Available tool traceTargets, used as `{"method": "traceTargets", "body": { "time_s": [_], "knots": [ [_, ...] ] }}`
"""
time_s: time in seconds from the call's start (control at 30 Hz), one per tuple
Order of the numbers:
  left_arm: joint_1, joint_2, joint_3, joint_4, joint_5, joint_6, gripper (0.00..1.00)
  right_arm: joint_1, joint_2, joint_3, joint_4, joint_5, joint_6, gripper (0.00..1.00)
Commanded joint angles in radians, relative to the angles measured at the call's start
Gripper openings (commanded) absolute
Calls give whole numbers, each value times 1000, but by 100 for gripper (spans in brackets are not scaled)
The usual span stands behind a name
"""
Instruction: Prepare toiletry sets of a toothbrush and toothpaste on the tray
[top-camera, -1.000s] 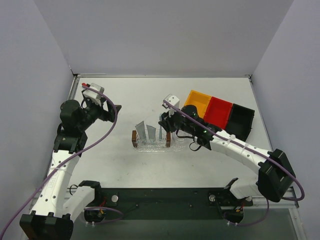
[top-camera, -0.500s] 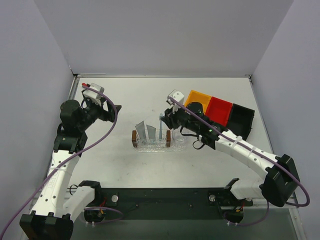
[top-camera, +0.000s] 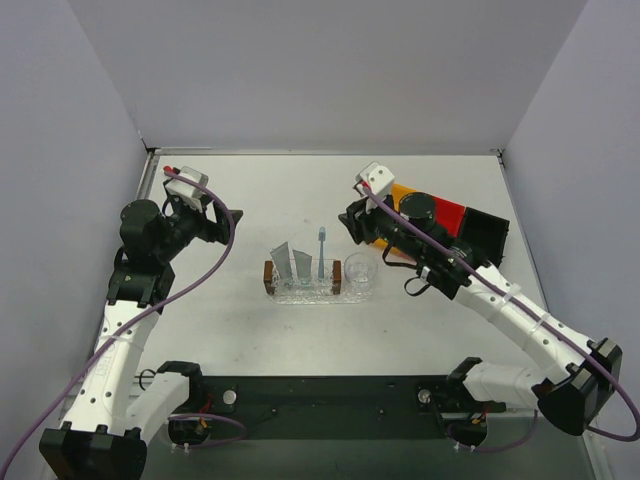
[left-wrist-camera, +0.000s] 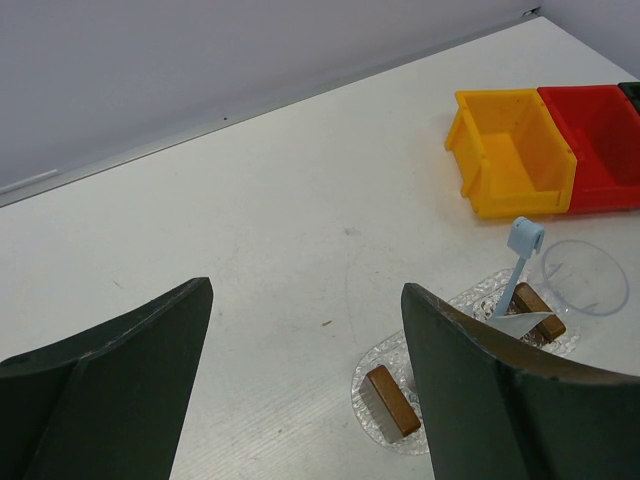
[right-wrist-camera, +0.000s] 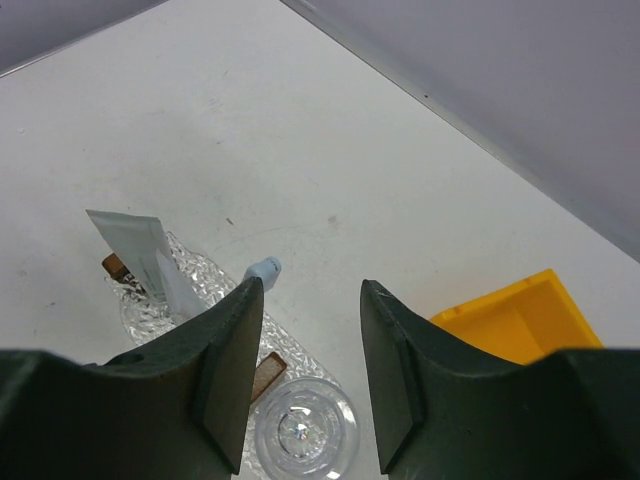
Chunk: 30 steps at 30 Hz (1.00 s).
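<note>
The clear, bumpy tray (top-camera: 303, 292) lies mid-table. Two silvery toothpaste tubes (top-camera: 285, 262) stand propped in its left half. The pale blue toothbrush (top-camera: 321, 253) stands nearly upright in its right half, head up. My right gripper (top-camera: 352, 222) hovers back-right of the tray, open and empty. In the right wrist view its gap (right-wrist-camera: 311, 290) frames a clear round cup, with the toothbrush head (right-wrist-camera: 263, 268), a toothpaste tube (right-wrist-camera: 135, 245) and the tray (right-wrist-camera: 200, 282) off to the left. My left gripper (top-camera: 226, 220) hangs open far left of the tray; its view shows the tray (left-wrist-camera: 372, 358) and the toothbrush (left-wrist-camera: 520, 258).
A clear round cup (top-camera: 361, 272) stands at the tray's right end, directly below my right gripper's jaws (right-wrist-camera: 305, 435). Small brown blocks (left-wrist-camera: 392, 400) sit at the tray's ends. Yellow (top-camera: 392, 200), red (top-camera: 440, 220) and black (top-camera: 483, 240) bins line the back right.
My right gripper has let go of the toothbrush, opened wider and pulled up and back toward the bins. The toothbrush stays standing in the tray. The left arm has not moved.
</note>
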Motion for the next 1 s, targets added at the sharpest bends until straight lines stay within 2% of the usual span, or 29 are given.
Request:
{"method": "traceTargets", "body": {
  "time_s": [0.0,0.2,0.47,0.63,0.77,0.97],
  "knots": [
    [8,-23,-4,55,-3,-5,87,-24,-64,46,-38,73,-27,39],
    [8,-23,-3,60,-28,-6,87,-90,-146,81,-99,128,-12,41],
    [9,-29,-6,46,-120,-5,89,-226,-255,61,-127,230,23,54],
    [8,-6,17,-11,-203,1,93,-295,-318,44,-132,260,29,57],
    [15,-17,13,-21,-220,11,96,-368,-347,28,-170,263,49,68],
    [26,-26,16,-58,-267,26,97,-464,-377,3,-216,255,68,79]
  ]
}}
